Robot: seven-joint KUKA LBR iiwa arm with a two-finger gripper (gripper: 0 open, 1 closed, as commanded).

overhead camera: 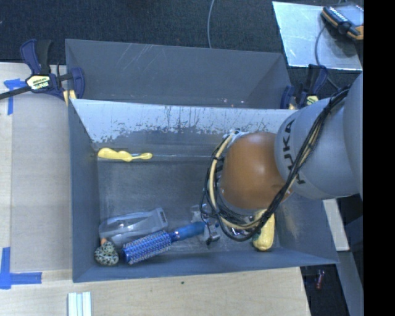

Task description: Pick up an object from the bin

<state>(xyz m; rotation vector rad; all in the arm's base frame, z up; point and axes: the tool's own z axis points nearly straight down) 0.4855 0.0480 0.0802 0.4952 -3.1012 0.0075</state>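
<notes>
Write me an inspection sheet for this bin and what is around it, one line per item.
Surface: grey metal bin; the floor is bare in the middle and the rear wall is scuffed.
Job's things: blue hairbrush along the front wall, its handle pointing toward the gripper.
Clutter: clear plastic piece just behind the brush; speckled ball in the view's lower left corner; yellow piece at the rear wall; second yellow piece beside the wrist.
Grippers: gripper low at the brush's handle end; its state cannot be told.
Cables: black and yellow cables looped round the orange wrist cover.
Surroundings: orange and black device beyond the bin.
</notes>
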